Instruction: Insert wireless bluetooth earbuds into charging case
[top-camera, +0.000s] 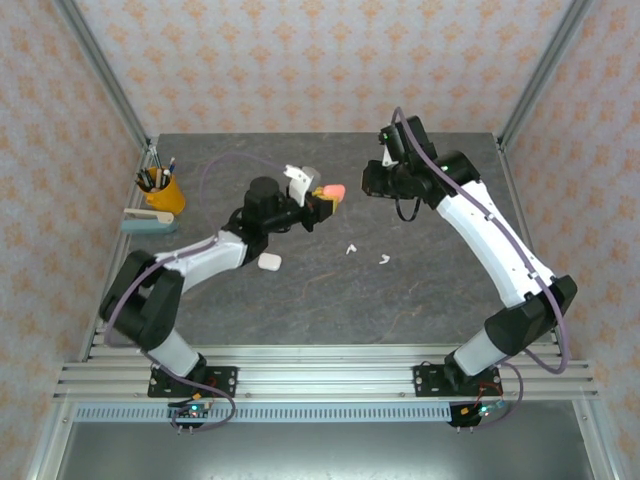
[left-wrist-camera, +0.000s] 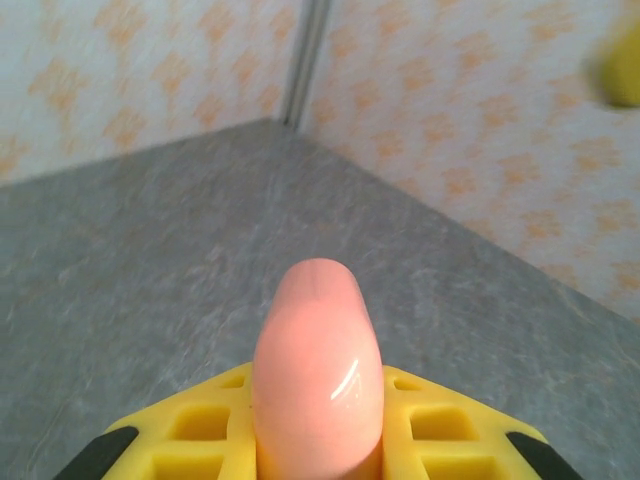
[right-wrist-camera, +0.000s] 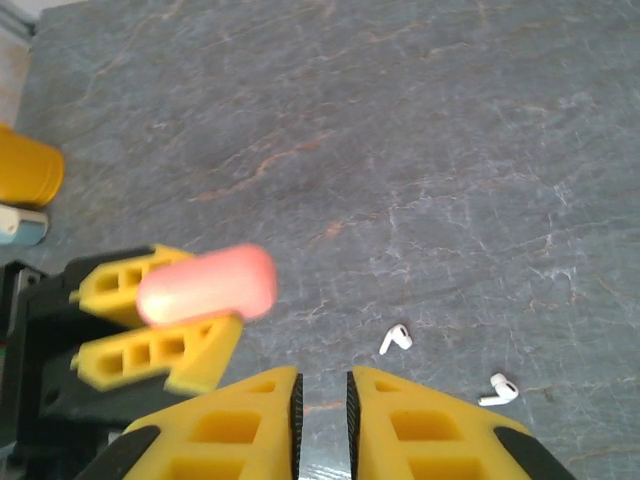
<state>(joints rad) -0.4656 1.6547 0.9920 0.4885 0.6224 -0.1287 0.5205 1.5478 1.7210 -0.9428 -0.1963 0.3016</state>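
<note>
- Probably presenting the coral-pink block (right-wrist-camera: 205, 285) in mid-air so the right gripper can take it. Best done by holding the left gripper (top-camera: 322, 200) steady and level, with the free rounded end turned toward the right gripper (right-wrist-camera: 323, 385).
- Worth squeezing no harder than needed: looks smooth and glossy, so apt to slip from the pads under a sideways push.
- On the left: clamped on the block, gripping its rear part from both flanks, leaving the pink nose jutting past the tips and clear of the counter (right-wrist-camera: 420, 120).
- On the right: nearly together, with just a thin slit between the fingers and nothing in it. Hovers near the block without touching.
- Down on the counter, past the right gripper: one white earbud (right-wrist-camera: 396, 338) and a second white earbud (right-wrist-camera: 498, 389), lying loose, near each other and apart from both grippers.
- Farther out: a white case (top-camera: 268, 262) resting just beside the left arm, and a yellow pen cup (top-camera: 165, 192) toward the counter's far left.
</note>
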